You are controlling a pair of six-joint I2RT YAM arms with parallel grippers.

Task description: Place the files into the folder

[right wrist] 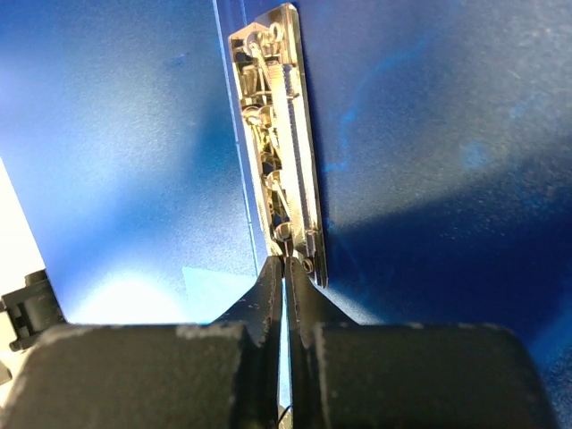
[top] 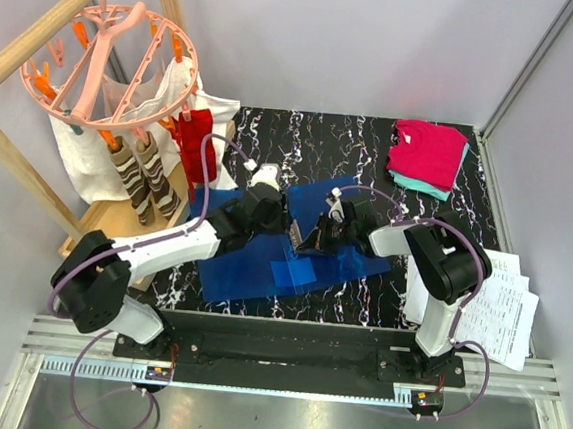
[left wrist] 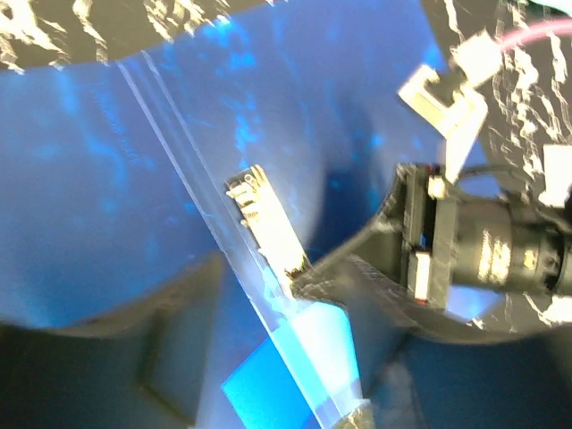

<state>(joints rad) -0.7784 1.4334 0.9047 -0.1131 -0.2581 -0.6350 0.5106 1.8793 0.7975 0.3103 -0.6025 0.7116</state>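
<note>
I see my right gripper (right wrist: 288, 281) clenched on the blue folder (top: 241, 271) at its metal clip (right wrist: 281, 143), mid-table. My left gripper (top: 291, 233) hovers above it, fingers apart. The files (top: 507, 304) lie at the far right.

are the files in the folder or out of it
Out. The files lie in a loose stack at the table's right edge, apart from the folder, whose open blue leaves show no paper.

Left fingers (left wrist: 107, 357) apart, right fingers (right wrist: 264, 313) pressed flat together, tip to tip.
</note>
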